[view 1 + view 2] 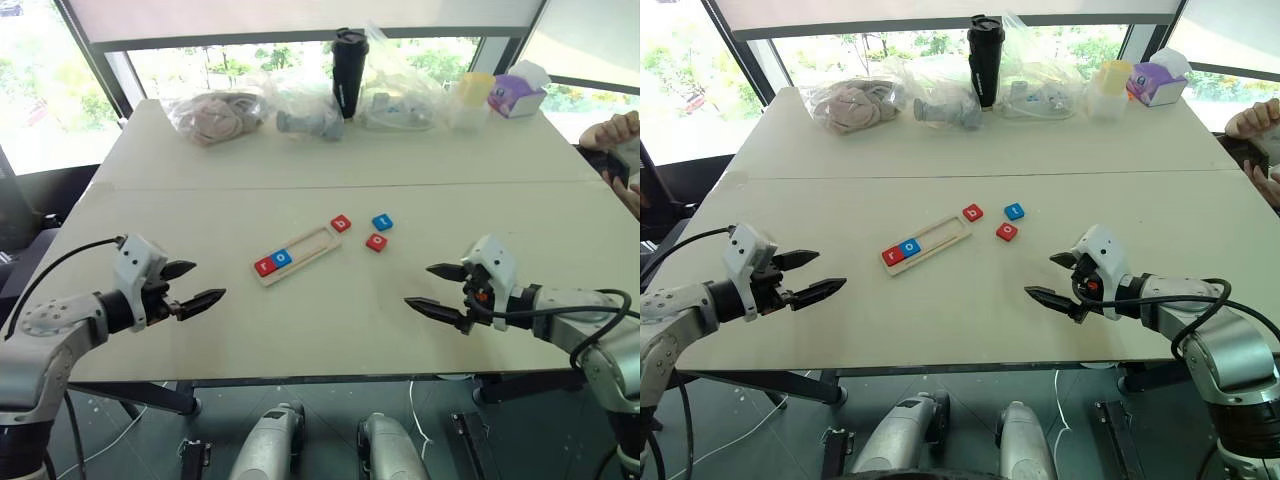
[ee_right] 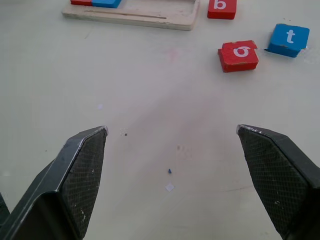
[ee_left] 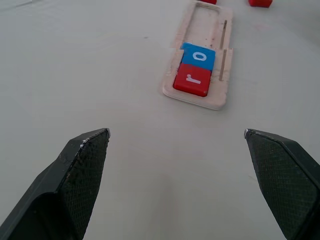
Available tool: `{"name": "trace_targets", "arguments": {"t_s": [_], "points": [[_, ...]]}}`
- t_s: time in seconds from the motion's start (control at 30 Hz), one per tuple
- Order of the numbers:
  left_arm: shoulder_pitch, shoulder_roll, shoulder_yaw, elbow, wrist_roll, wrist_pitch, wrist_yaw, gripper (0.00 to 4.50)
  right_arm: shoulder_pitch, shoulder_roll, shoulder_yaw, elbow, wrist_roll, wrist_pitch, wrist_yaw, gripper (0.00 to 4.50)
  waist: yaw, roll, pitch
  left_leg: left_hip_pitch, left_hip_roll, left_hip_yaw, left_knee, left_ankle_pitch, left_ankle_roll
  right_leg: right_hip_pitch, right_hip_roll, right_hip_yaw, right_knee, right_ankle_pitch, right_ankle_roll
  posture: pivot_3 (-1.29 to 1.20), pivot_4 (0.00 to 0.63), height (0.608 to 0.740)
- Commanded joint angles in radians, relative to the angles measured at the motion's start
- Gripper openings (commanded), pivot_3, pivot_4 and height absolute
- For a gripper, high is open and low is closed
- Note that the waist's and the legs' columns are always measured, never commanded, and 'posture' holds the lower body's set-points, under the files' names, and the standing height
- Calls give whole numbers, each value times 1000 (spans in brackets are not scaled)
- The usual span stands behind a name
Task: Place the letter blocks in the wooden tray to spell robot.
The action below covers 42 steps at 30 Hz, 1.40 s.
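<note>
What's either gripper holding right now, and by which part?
Nothing. The left gripper and right gripper both hover open over the bare table, jaws apart, short of the wooden tray and the loose letter blocks.

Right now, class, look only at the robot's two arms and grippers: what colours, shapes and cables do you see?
Both arms are rounded silver-grey metal with black joints. Each ends in a white wrist housing and a gripper, the left gripper and the right gripper, with two black tapered fingers whose inner pads have a fine cross-hatched texture. A black cable loops along each forearm.
</note>
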Motion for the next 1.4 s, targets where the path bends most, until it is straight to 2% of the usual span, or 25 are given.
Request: {"name": "trace_targets", "arguments": {"t_s": [0.03,0.27,0.47,0.63,0.83,1.03,1.17,1.2,1.4], "points": [[-189,6,-104,-69,25,66,67,4500,-112,-9,46,-54,-22,22,-34,4289,4,-1,1,0,0,0,0,0,0,0,0,0,0,0,0,0,150,740],[-375,-46,-358,88,168,4,30,4500,-125,63,109,-219,36,99,-93,4289,-1,-2,0,-1,0,1,0,0,1,-1,0,-1,1,1,0,0,150,740],[-492,-105,-478,303,299,-127,-8,4500,-118,107,138,-297,56,149,-158,4289,3,-2,0,-1,0,1,1,0,1,-1,1,-1,3,1,0,0,150,740],[-530,-157,-521,411,363,-194,-35,4500,-93,127,152,-351,71,180,-199,4289,1,-2,0,-1,0,0,2,0,1,-1,0,-1,2,1,0,0,150,740],[-484,-193,-516,373,358,-176,-67,4500,-76,134,144,-376,89,199,-223,4289,0,-2,0,-1,0,0,2,0,1,-1,0,-1,3,1,0,0,150,740],[-471,-206,-538,427,410,-175,-46,4500,-80,125,139,-373,99,204,-230,4289,1,-2,0,0,0,0,3,0,1,1,0,-1,3,1,0,0,150,740],[-459,-218,-537,438,408,-177,-56,3248,-79,119,134,-371,102,204,-230,4316,2,-2,-1,1,0,0,3,0,1,2,0,-1,3,1,0,0,150,740],[-457,-219,-536,438,409,-177,-57,3136,-79,117,133,-371,103,204,-229,4316,2,-2,-1,1,0,0,3,0,1,2,0,-1,3,1,0,0,150,740],[-455,-211,-521,425,391,-161,-79,3136,-57,82,90,-342,101,193,-210,4316,2,-2,-1,2,0,0,3,0,1,2,0,-1,3,1,0,0,150,740]]}}
